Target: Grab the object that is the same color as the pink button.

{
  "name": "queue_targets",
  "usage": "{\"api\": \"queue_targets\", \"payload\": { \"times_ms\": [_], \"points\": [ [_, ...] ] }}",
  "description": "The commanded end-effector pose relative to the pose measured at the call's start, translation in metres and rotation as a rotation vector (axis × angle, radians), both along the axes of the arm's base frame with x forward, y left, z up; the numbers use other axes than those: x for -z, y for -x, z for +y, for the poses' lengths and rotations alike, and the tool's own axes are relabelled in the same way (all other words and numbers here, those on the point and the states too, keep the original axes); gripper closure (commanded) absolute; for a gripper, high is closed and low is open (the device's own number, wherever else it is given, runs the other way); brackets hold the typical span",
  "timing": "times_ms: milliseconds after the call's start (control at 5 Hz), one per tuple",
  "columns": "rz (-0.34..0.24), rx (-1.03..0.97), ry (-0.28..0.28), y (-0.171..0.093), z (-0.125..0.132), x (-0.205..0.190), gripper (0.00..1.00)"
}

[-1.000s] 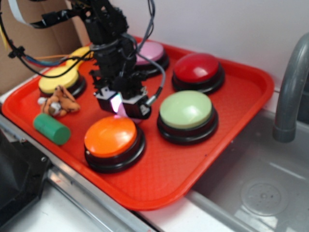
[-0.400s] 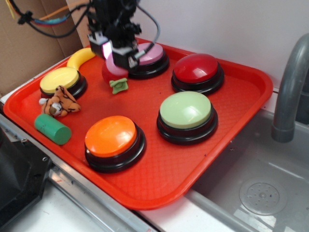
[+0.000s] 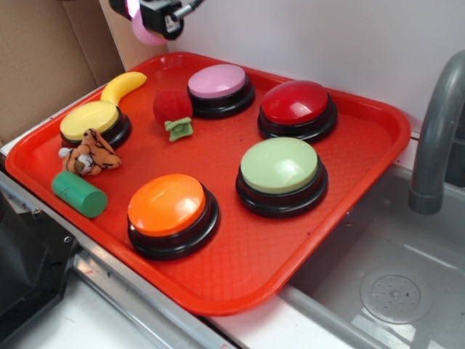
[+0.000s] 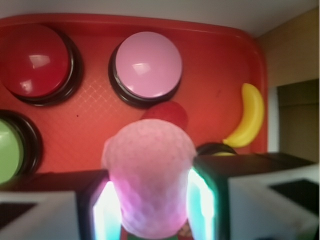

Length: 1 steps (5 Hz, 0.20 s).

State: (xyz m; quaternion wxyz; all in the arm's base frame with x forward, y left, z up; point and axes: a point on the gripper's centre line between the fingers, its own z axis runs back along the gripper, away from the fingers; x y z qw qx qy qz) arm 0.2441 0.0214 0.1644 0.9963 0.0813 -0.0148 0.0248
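Pincer: the pincer (image 4: 150,207) is clenched on the pink ball (image 4: 149,177); one pad presses each side of it. In the exterior view the pincer (image 3: 154,16) sits at the top edge, high above the tray's 11 o'clock corner.
Pink ball: count 1. Dimpled surface, held off the tray between the pads (image 4: 106,210); seen as a pink patch (image 3: 142,27) in the exterior view.
Tray: count 1, the red tray (image 3: 240,254), resting on the counter (image 3: 80,320).
Buttons: count 5, all on black bases.
- pink button (image 3: 216,80): 12 o'clock on the tray; in the wrist view (image 4: 148,65) it lies directly above the held ball.
- dark red button (image 3: 296,102): 1 o'clock.
- green button (image 3: 280,166): 3 o'clock.
- orange button (image 3: 166,204): 6 o'clock.
- yellow button (image 3: 89,120): 9 o'clock.
Small items: count 4.
- red fuzzy ball (image 3: 172,107): just beside the pink button, at its 8 o'clock, green leaf on its near side.
- banana (image 3: 122,86): 10 o'clock, near the yellow button.
- tiger toy (image 3: 90,153): just below the yellow button.
- green cylinder (image 3: 78,193): on its side, 8 o'clock.
Sink: count 1, the sink (image 3: 392,291), at 4 o'clock beyond the tray, with one faucet (image 3: 436,131).
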Motion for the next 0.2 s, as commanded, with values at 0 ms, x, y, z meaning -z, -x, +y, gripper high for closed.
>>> {"api": "queue_targets", "payload": {
  "times_ms": [0],
  "points": [
    [-0.096, -0.022, 0.076, 0.0088, 0.0076, -0.0312, 1.00]
  ]
}}
